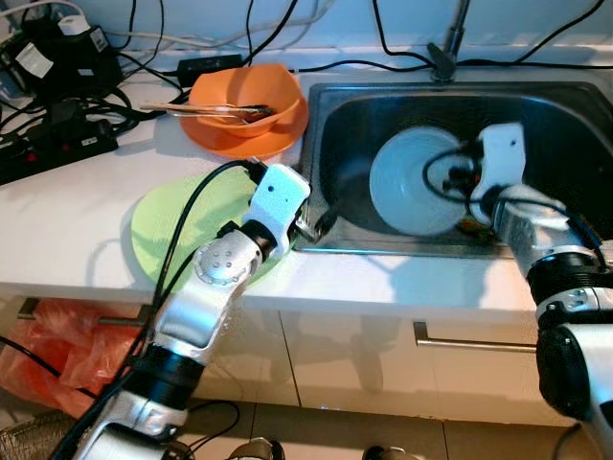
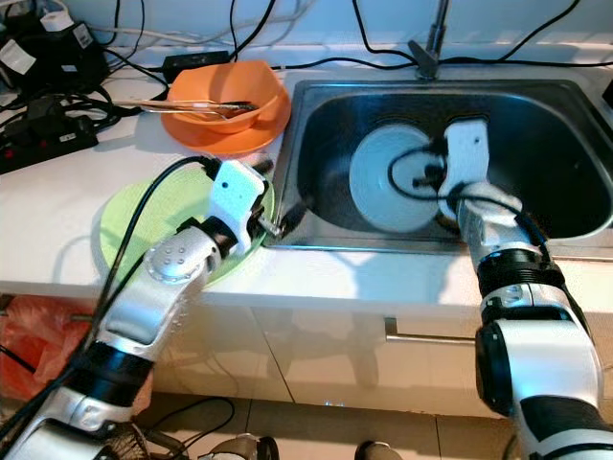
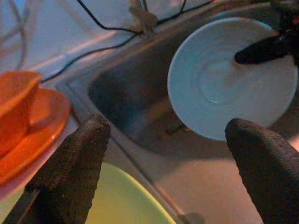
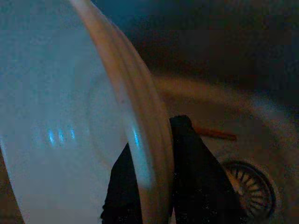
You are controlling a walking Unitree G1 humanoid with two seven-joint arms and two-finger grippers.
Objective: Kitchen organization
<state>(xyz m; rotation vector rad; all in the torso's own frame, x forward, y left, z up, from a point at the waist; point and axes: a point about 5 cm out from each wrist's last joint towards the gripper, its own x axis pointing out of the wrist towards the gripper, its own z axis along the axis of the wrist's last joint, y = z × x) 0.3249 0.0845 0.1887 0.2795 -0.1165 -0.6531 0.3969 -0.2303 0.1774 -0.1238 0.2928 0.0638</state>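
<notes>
The left gripper hovers at the sink's near left corner, above the counter edge, fingers spread wide and holding nothing. Beneath its wrist a green plate lies flat on the white counter. Inside the steel sink, the right gripper clamps the rim of a pale blue plate, one finger on each face; the plate stands tilted on edge near the drain. Farther back, an orange bowl sits on an orange plate, utensils resting across the bowl. Black cables lie at the counter's far left.
</notes>
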